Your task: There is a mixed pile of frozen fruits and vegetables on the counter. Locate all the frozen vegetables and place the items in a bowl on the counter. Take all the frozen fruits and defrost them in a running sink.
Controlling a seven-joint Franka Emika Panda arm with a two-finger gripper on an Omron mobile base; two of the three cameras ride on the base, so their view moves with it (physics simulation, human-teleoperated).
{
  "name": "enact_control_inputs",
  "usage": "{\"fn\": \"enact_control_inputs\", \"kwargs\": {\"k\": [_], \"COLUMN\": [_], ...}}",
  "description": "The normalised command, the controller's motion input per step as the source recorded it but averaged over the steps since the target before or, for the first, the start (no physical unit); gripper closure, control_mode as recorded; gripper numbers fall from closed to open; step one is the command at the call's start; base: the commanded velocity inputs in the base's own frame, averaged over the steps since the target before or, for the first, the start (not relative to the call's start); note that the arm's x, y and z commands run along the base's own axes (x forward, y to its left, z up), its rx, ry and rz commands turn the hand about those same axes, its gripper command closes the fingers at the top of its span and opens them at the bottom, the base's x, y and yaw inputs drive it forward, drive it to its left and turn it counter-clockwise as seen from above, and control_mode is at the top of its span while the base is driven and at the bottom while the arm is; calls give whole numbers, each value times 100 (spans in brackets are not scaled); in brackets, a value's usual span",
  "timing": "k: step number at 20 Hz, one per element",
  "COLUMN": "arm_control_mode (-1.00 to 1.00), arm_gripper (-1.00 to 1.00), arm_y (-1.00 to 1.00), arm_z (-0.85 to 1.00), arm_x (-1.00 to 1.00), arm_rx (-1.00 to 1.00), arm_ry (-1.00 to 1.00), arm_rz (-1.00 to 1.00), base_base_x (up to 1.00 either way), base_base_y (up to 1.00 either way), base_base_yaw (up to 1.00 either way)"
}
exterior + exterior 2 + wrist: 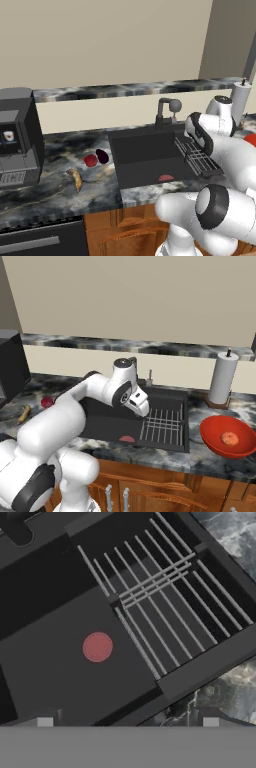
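Left base view: red fruit (90, 160) and dark purple vegetable (102, 156) touching on the bench (55, 180), left of the sink (145, 150); yellowish piece (76, 179) nearer the front edge. Red drain disc in the sink floor.

Right base view: hand (140, 404) above the sink's wire rack (162, 425); cannot tell whether apart or together. Red bowl (225, 436) on the right, holding an orange item (230, 437).

Hand view: looking down on a round red drain disc in the sink floor beside the rack.
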Motion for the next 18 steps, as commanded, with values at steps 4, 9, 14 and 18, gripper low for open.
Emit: {"fn": "enact_control_inputs", "kwargs": {"k": [4, 9, 14, 18], "arm_control_mode": [-100, -100, -100, -100], "arm_gripper": [-100, -100, -100, -100], "arm_y": [93, 87, 70, 66], "arm_z": [4, 1, 0, 0], "arm_x": [4, 11, 15, 8], "arm_rx": [-1, -1, -1, -1], "arm_ry": [-1, 1, 9, 10], "arm_rz": [2, 17, 28, 31], "base_base_x": [0, 0, 0, 0], "base_base_y": [0, 0, 0, 0], "base_base_yaw": [0, 0, 0, 0]}}
